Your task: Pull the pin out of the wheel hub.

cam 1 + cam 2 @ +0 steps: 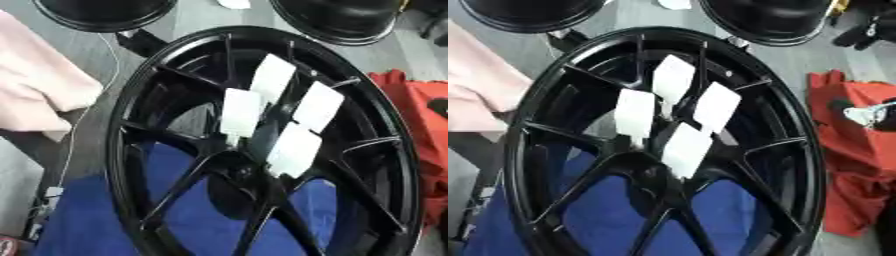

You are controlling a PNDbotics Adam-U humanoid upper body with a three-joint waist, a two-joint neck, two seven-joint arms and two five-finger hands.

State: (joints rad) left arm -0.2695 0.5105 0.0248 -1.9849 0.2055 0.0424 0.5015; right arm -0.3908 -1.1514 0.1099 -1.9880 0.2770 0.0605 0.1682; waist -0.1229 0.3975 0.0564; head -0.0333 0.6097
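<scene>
Black wheel hub [262, 145] lies on blue cloth [87, 220]; four white tags [684, 147] cover its centre, perhaps hiding the pin; red cloth [859, 150] right; only part of the right hand seems to show

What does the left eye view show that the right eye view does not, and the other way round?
Only the left eye view shows a small white piece on the thin cable at the left edge. Only the right eye view shows a silver and dark part over the red cloth, maybe the robot's right arm with its dark fingers. Both share the black wheel hub, four white tags near its centre, blue cloth beneath and pink cloth.
</scene>
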